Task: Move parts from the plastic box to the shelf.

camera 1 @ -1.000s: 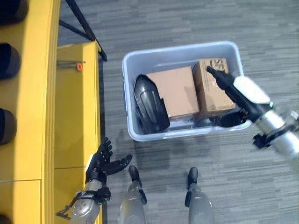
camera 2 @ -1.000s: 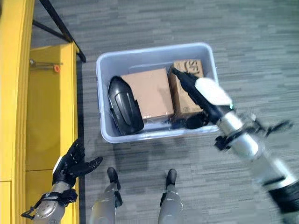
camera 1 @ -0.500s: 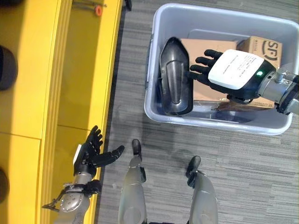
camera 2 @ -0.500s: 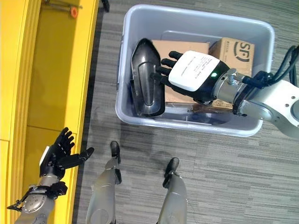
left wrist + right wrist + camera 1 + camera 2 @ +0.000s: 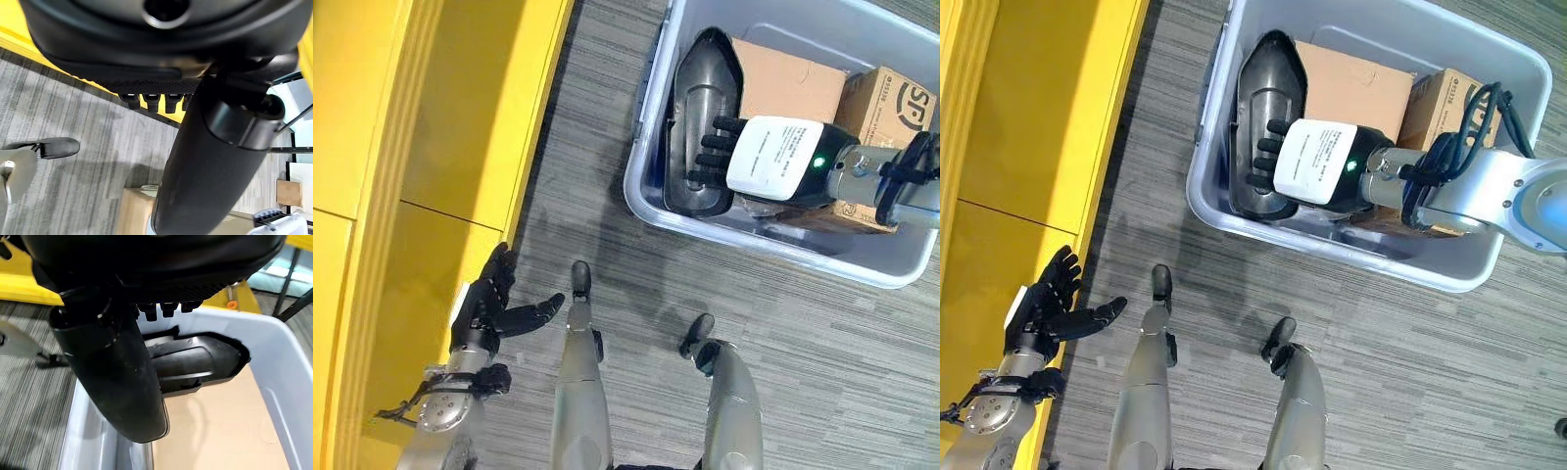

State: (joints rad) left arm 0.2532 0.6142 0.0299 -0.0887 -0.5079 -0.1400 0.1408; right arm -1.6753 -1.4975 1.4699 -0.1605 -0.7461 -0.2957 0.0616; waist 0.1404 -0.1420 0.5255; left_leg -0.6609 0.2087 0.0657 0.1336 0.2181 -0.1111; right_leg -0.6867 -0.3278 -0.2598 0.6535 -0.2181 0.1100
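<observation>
A pale blue plastic box [image 5: 651, 191] stands on the carpet. Along its left wall lies a long black moulded part [image 5: 697, 93], also seen as the black part [image 5: 195, 363]. Beside it are two cardboard cartons [image 5: 795, 88]. My right hand [image 5: 766, 168] reaches into the box from the right, its straight fingers [image 5: 707, 162] held above the black part's lower half, the thumb below it. My left hand [image 5: 487, 308] hangs open with spread fingers by the yellow shelf [image 5: 431, 147], holding nothing.
The yellow shelf unit [image 5: 1038, 127] runs down the left side, close to my left hand. Grey carpet [image 5: 842, 352] lies around the box. The smaller carton [image 5: 1445, 98] sits at the box's right end, behind my right forearm.
The camera has shifted, so the box sits higher and more to the right. My right hand has moved left and down inside the box; its fingers now hover over the black part.
</observation>
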